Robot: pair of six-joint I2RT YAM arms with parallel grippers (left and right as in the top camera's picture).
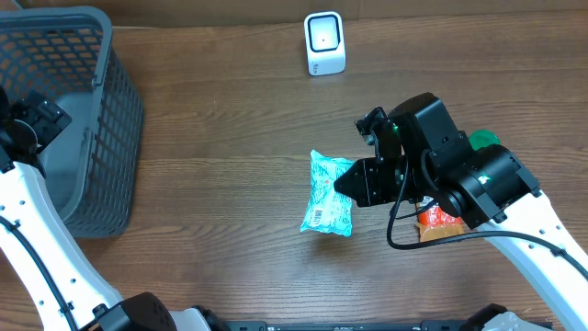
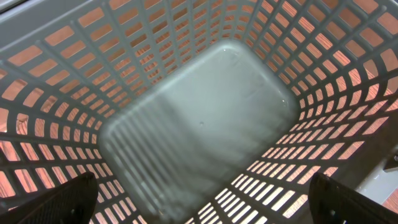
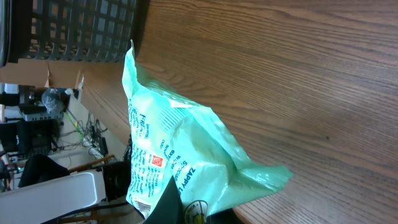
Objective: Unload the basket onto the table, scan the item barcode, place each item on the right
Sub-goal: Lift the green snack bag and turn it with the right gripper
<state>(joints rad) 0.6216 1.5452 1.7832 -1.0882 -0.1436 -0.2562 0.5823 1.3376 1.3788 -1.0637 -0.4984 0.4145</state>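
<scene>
Overhead:
- Wooden table. A grey mesh basket sits at the 9 to 10 o'clock edge.
- A small white scanner with a dark-rimmed square on its face stands at 12 o'clock, well apart from everything else.
- An orange packet lies at 4 o'clock, partly hidden under the right arm. A green item peeks out at 3 o'clock behind that arm.
- The wood between the table middle and the scanner is bare. A broad bare strip also runs from the basket to the middle.
- A teal snack packet is just right of the table middle. It has dark blue lettering and a white printed patch at its 7 o'clock corner, too small to read.
- The right gripper is pressed together on the packet's 3 o'clock edge.

Left wrist:
- The left gripper is spread wide and holds nothing. Its dark fingertips show at the lower corners.
- It hangs above the basket's floor, with slotted walls all round.

Right wrist:
- The packet hangs crumpled from two dark fingers at 6 o'clock. A small red mark sits among its blue text.
- I cannot tell whether its lower corner touches the wood.
- The basket is at 11 o'clock, and bare wood runs from 12 to 4.
</scene>
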